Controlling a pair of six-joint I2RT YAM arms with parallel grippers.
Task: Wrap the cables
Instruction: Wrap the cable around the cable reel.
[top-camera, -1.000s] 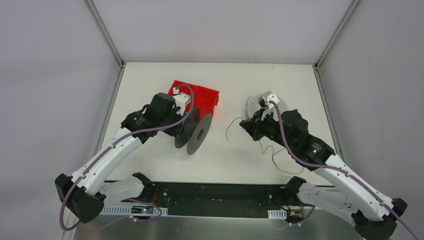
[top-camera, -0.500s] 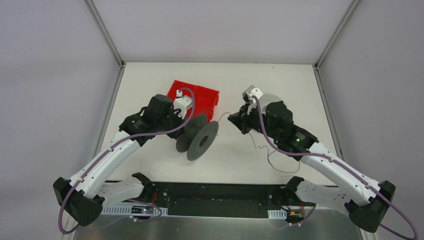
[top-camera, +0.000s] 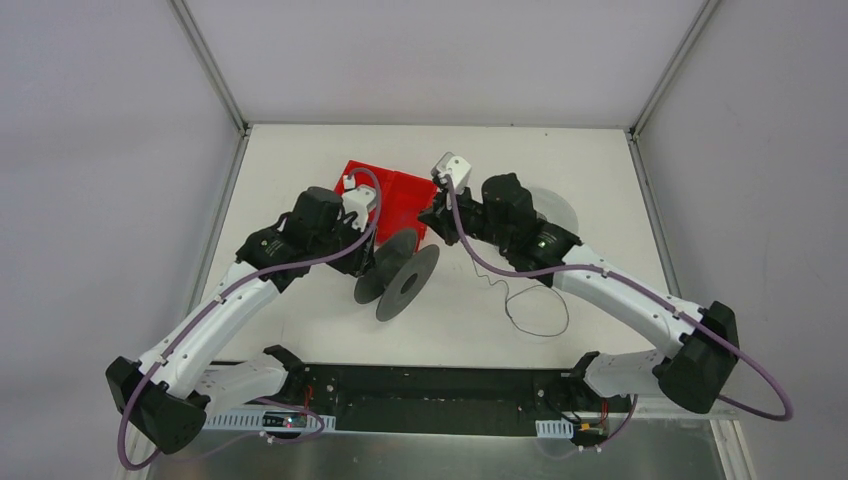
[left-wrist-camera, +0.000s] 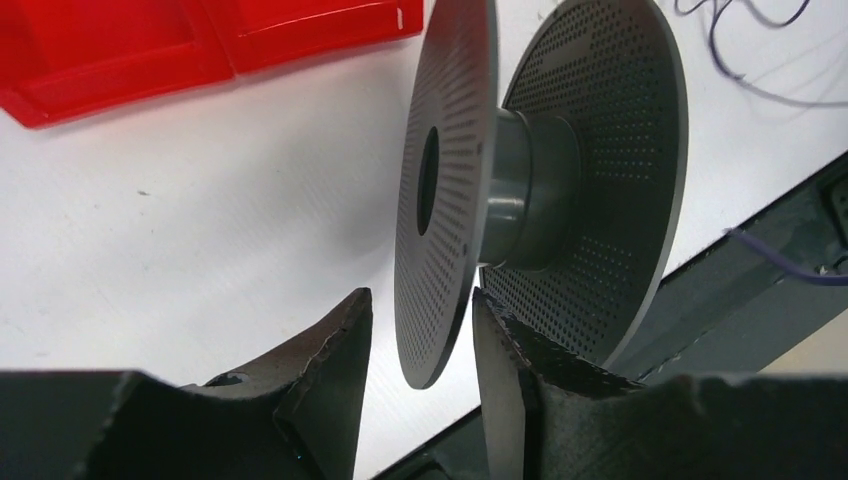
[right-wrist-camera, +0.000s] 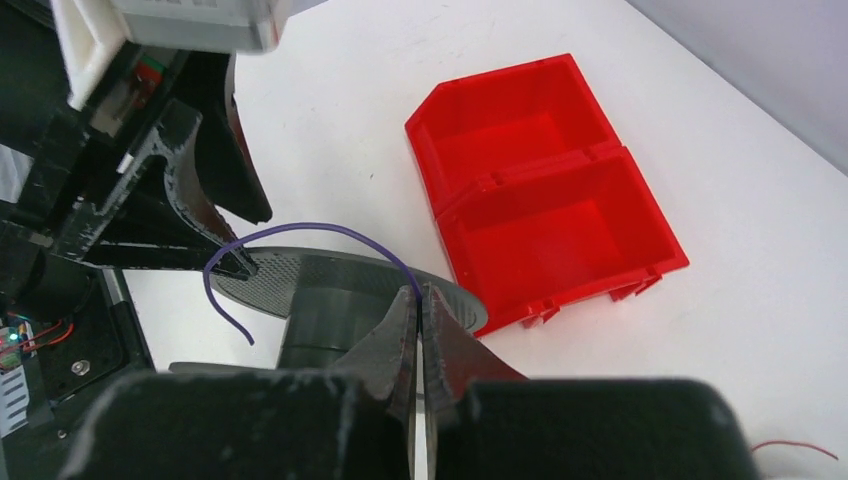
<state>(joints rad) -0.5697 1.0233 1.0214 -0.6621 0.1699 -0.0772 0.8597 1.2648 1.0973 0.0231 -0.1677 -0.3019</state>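
Note:
A dark grey perforated spool (top-camera: 398, 272) stands on its flanges in front of the red bin. My left gripper (left-wrist-camera: 420, 295) is open, its fingers either side of the near flange's rim with a gap showing on each side. My right gripper (right-wrist-camera: 420, 292) hovers just over the spool (right-wrist-camera: 330, 300), shut on a thin purple cable (right-wrist-camera: 300, 228). This cable arcs left above the top flange and its free end curls down. In the top view the cable's tail trails from the right gripper (top-camera: 432, 216) back to a loop (top-camera: 535, 334) on the table.
A red two-compartment bin (top-camera: 400, 195) sits just behind the spool and both grippers. A pale grey disc (top-camera: 558, 205) lies behind the right arm. A red wire (right-wrist-camera: 790, 447) lies on the table, and more dark wires (left-wrist-camera: 740, 75) curl beyond the spool. A black base rail (top-camera: 440, 385) runs along the near edge.
My right arm has swung left from the right side of the table to the spool, dragging the cable along. The spool has shifted slightly right and tilted.

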